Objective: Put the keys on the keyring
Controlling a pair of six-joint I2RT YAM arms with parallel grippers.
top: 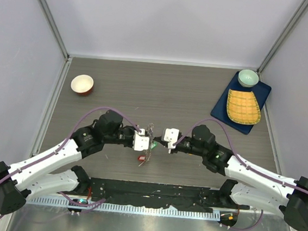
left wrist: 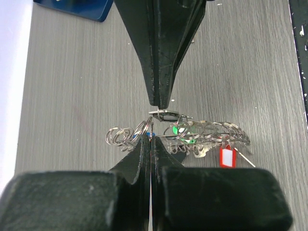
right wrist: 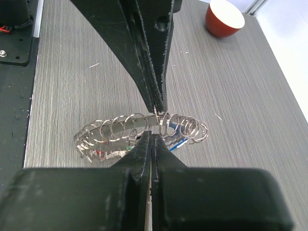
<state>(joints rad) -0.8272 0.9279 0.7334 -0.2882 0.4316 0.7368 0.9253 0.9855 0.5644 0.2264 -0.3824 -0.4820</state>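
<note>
The keyring (top: pixel 149 137), a thin grey metal band strung with several small silver rings and keys, hangs well above the table between my two grippers. My left gripper (top: pixel 147 143) is shut on its near edge (left wrist: pixel 153 134). My right gripper (top: pixel 161 140) is shut on the band from the other side (right wrist: pixel 153 135). In the left wrist view the keyring (left wrist: pixel 207 131) carries a green tag (left wrist: pixel 180 130) and a red tag (left wrist: pixel 226 157). In the right wrist view the keyring (right wrist: pixel 120 127) shows a blue-tagged key (right wrist: pixel 178 143). The keys hang under the band and are partly hidden by the fingers.
A red bowl (top: pixel 82 84) stands at the far left. A blue tray (top: pixel 223 108) at the far right holds a yellow slatted dish (top: pixel 243 106) and a pale green bowl (top: pixel 248 77). The black arm base rail (top: pixel 152 194) runs along the near edge.
</note>
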